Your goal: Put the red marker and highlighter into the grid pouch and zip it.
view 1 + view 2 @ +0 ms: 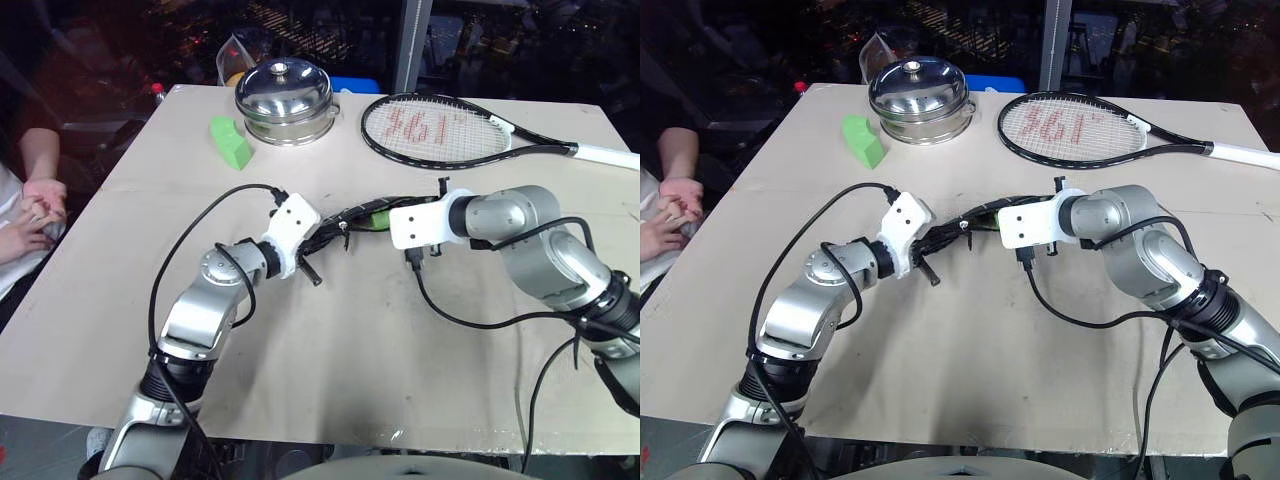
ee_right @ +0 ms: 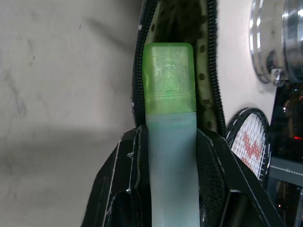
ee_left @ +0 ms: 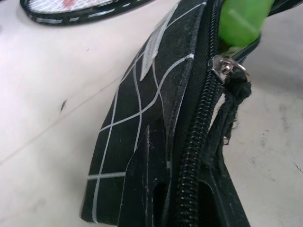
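The grid pouch (image 1: 345, 218) hangs lifted between my two grippers over the middle of the table, and its zipper (image 3: 194, 142) is open at the top. My left gripper (image 1: 310, 250) is shut on the pouch's near end. The silver zipper slider with its frayed black cord (image 3: 228, 71) sits just beyond the grip. My right gripper (image 2: 173, 198) is shut on the highlighter (image 2: 169, 94). It holds the pale end, while the green end pokes into the pouch's open mouth (image 2: 208, 52). The red marker is out of view.
At the table's back stand a steel pot with a lid (image 1: 285, 100), a green wedge block (image 1: 230, 142) and a tennis racket (image 1: 440, 130). A person's hands (image 1: 35, 210) rest at the left edge. Bare tabletop (image 1: 350, 350) lies in front of the grippers.
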{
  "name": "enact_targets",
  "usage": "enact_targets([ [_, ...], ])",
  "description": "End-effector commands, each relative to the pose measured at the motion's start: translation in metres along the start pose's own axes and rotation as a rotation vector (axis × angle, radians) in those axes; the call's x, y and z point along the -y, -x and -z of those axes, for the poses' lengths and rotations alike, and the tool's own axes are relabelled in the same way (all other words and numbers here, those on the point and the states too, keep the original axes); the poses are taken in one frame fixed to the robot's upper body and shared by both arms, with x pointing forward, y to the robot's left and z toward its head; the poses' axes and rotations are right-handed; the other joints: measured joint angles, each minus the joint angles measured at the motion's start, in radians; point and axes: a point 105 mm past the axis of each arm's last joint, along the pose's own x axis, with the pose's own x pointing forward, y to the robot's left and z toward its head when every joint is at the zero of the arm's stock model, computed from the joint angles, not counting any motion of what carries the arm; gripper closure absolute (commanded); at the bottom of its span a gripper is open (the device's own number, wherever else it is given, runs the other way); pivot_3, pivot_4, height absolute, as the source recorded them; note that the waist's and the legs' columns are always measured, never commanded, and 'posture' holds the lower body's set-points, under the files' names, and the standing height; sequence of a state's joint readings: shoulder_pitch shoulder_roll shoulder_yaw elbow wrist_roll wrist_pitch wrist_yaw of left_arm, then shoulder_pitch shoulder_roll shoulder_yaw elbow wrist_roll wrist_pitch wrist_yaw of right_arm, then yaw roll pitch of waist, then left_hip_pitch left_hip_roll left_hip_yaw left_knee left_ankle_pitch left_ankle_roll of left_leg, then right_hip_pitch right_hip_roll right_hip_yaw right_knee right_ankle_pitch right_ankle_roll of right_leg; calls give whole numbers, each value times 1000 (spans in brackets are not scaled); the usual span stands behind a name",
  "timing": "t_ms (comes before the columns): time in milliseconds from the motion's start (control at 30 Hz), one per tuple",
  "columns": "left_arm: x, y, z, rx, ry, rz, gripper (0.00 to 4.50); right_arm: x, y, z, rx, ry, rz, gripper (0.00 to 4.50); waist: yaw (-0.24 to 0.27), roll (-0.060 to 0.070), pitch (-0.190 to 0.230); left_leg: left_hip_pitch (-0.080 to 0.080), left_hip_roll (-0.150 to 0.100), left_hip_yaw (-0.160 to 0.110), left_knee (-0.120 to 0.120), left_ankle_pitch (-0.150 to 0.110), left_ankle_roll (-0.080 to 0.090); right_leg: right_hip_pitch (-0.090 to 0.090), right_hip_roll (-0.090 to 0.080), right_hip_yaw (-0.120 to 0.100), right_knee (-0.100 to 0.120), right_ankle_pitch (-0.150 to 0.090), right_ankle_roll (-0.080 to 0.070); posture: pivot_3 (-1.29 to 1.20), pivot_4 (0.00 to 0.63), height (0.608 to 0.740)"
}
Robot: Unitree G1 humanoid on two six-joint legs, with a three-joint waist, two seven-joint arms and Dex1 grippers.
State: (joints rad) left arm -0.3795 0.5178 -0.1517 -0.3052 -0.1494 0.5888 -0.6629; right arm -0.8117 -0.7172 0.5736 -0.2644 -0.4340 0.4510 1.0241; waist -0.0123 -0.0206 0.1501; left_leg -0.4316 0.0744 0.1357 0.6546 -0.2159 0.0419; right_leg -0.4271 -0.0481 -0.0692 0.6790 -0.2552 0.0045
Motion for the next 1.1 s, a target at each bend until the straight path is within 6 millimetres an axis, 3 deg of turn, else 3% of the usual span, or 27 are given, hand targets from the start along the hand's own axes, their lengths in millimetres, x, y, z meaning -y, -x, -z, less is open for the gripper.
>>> enact_targets([
  [33, 15, 2, -24, 91, -112, 62, 4500, 5, -4, 1, -14, -46, 10, 3743, -1, 0, 0, 0, 0, 0, 0, 0, 0, 0, 0, 0, 0, 0, 0, 0, 150, 740],
  [200, 26, 2, -15, 69, -146, 113, 4500, 7, -20, -17, 42, -157, -19, 3743, -2, 0, 0, 0, 0, 0, 0, 0, 0, 0, 1, 0, 1, 0, 0, 0, 150, 740],
  [333, 31, 0, -13, 64, -166, 155, 4500, 8, -45, -41, 107, -177, -47, 3743, -3, 0, 0, 0, 0, 1, 0, 0, -1, -1, 2, 0, 1, 0, 0, 0, 150, 740],
  [433, 35, 2, -14, 71, -158, 165, 4500, 11, -58, -43, 113, -182, -35, 3743, -1, 0, 0, 0, 0, 1, 0, 0, -1, -1, 2, 0, 1, 0, 0, 0, 150, 740],
  [500, 36, 7, -13, 65, -141, 172, 4500, 17, -57, -39, 143, -232, -15, 2730, 1, 0, 0, -1, 0, 0, 0, 0, -1, -1, 1, 0, 1, 0, 0, 0, 150, 740],
  [533, 35, 9, -12, 60, -129, 169, 4500, 18, -54, -36, 149, -239, -13, 2454, 1, 0, 0, -1, 0, 0, 0, 0, -1, -1, 1, 0, 1, 0, 0, 0, 150, 740],
  [600, 32, 12, -12, 52, -103, 153, 4500, 19, -46, -31, 174, -275, -11, 1491, 1, 0, 0, -1, 0, 0, 0, 0, -1, -1, 0, 0, 0, 0, 0, 0, 150, 740],
  [700, 21, 13, -8, 12, -81, 119, 4500, 19, -10, -25, 285, -490, -67, 114, 4, 0, 0, -1, 0, -1, 0, 0, -1, 0, 0, 0, 1, 0, 0, 0, 150, 740],
  [833, 10, 11, -9, -1, -75, 88, 4500, 14, 45, -26, 430, -756, -171, 114, 3, 0, 0, -1, 0, -1, 0, 0, -1, 0, 0, 0, 1, 0, 0, 0, 150, 740],
  [900, 7, 9, -13, 14, -59, 83, 4500, 1, 64, -33, 481, -871, -269, 114, -1, 0, 0, 0, 0, -2, 0, 0, 0, 0, 0, -1, 1, 0, 0, 0, 150, 740],
  [1000, 7, 8, -16, 25, -55, 95, 4500, -19, 71, -41, 483, -987, -343, 114, -4, 0, 0, 0, 1, -2, 0, -2, 3, 1, 0, 0, 1, 0, 0, 0, 150, 740],
  [1100, 6, 7, -18, 29, -48, 101, 4500, -34, 58, -48, 456, -1071, -327, 114, -5, 0, 0, 1, 2, -3, 0, -2, 3, 1, -1, 0, 1, 0, -1, 0, 150, 740],
])
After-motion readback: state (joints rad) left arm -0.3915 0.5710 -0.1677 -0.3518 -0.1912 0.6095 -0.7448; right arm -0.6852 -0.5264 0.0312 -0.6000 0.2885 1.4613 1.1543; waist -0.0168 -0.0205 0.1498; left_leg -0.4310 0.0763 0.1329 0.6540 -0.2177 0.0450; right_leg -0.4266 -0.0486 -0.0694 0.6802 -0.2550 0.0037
